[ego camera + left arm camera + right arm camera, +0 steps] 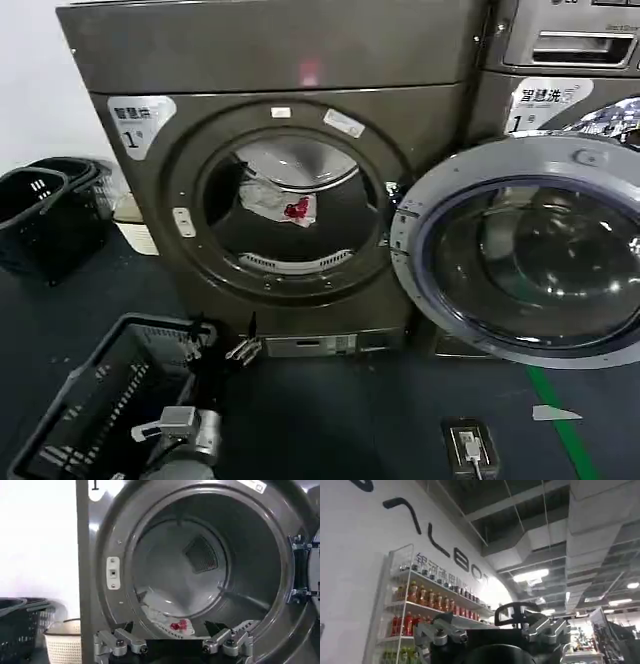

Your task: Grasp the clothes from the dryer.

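Clothes (278, 203): small bundle of white fabric with a red patch, lying inside the drum on its lower slope, toward the left side of the round opening in the head view; no gripper touches it. In the left wrist view the bundle (170, 622) sits low in the drum, just past the gripper's fingers.
Left gripper (225, 345): low in front of the dryer, below the port and outside it, well apart from the clothes. Its two fingers are spread wide with nothing between them; in the left wrist view the left gripper (175, 632) points at the drum mouth.
Black basket (100, 400): open mesh basket on the dark floor, just beside the left arm, on the robot's left.
Floor item (470, 447): small dark box with a white cable, lying on the floor to the right, near a green line (555, 420).
Dryer (270, 60): bronze-grey front-loader with a round dark-rimmed port, a white "1" label at its upper left and a small red light above the port. The dryer (100, 540) drum is open.
Door (520, 255): silver-rimmed glass door swung wide to the right, hinged at the port's right edge.
Baskets by the wall (45, 205): dark baskets on the floor left of the dryer, with a pale basket (62, 642) next to them.
Right gripper (517, 615): aimed upward toward a ceiling and a shelf of bottles (430, 600); fingers apart, holding nothing.
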Robot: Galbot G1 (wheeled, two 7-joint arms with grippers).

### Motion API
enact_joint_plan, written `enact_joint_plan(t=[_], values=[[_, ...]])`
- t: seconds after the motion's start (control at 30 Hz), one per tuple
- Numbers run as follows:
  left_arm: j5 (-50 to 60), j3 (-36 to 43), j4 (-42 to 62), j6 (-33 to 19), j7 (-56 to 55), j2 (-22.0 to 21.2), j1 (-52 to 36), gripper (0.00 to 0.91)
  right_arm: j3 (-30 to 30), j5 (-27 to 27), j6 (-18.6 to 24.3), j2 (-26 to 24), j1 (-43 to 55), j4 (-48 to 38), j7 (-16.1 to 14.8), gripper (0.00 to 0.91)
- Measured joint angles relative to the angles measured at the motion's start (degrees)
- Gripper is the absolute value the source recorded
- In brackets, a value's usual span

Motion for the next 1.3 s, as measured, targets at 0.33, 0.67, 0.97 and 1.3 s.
enact_joint_plan(t=[0.33,0.67,0.97,1.3], values=[[-0.1,0.05,-0.18,0.26,0.1,-0.08,-0.27,0.907,2.68,-0.32,0.16,-0.77,-1.22,-1.26,0.99,0.907],[-0.31,-0.09,-0.16,0.28,0.11,0.06,-0.39,0.907,5.63,0.67,1.74,-0.15,-2.16,0.2,0.2,0.907],[-0.33,-0.03,-0.23,0.31,0.15,0.12,-0.62,0.907,7.46,1.09,3.52,-0.31,-3.08,0.39,-0.42,0.907],[-0.48,-2.02,-0.61,-0.04,0.54,0.62,-2.21,0.907,8.9,1.62,4.23,-0.02,-3.26,0.91,-0.95,0.907]])
